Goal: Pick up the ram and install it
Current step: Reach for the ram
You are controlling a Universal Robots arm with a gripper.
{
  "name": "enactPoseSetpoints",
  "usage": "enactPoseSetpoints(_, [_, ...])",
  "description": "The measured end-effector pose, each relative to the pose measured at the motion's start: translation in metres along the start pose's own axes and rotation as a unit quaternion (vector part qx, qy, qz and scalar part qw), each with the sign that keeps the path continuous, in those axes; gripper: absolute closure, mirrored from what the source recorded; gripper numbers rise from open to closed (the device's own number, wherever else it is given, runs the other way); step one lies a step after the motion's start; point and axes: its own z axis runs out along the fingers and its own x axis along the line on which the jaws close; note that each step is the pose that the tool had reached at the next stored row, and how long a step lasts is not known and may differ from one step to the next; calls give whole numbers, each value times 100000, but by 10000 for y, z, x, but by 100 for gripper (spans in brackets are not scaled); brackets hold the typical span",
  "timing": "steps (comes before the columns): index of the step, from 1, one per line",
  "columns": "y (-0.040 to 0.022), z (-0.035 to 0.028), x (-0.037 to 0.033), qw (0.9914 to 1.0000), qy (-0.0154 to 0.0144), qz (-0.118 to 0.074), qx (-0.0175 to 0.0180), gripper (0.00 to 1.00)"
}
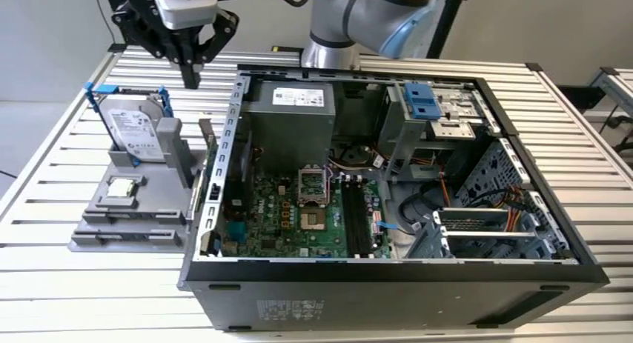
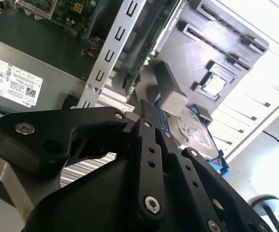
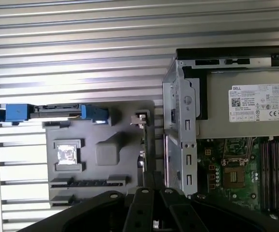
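Observation:
The ram (image 1: 204,152) stands on its long edge in a grey holder (image 1: 129,210), at its near end, beside the open computer case (image 1: 396,272). The second wrist view shows an expansion card as a thin green board edge beyond the fingertips. My gripper (image 1: 190,78) hangs in the air above the far end of the holder, between the hard drive and the case. Its fingers point down, shut, with nothing between them. Both wrist views show the black gripper (image 2: 148,110) (image 3: 154,192) above the holder. The black memory slots (image 1: 356,218) lie on the motherboard inside the case.
A silver hard drive (image 1: 133,128) with blue rails stands upright in the holder, and a small square chip (image 1: 121,186) lies in front of it. The case holds a power supply (image 1: 292,110) and a blue-tabbed drive cage (image 1: 435,106). Everything rests on a slatted metal table (image 1: 59,165).

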Motion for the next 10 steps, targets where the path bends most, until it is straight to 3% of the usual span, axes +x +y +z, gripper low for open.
enactPoseSetpoints(10, [-26, 5, 375, 100000, 309, -28, 24, 100])
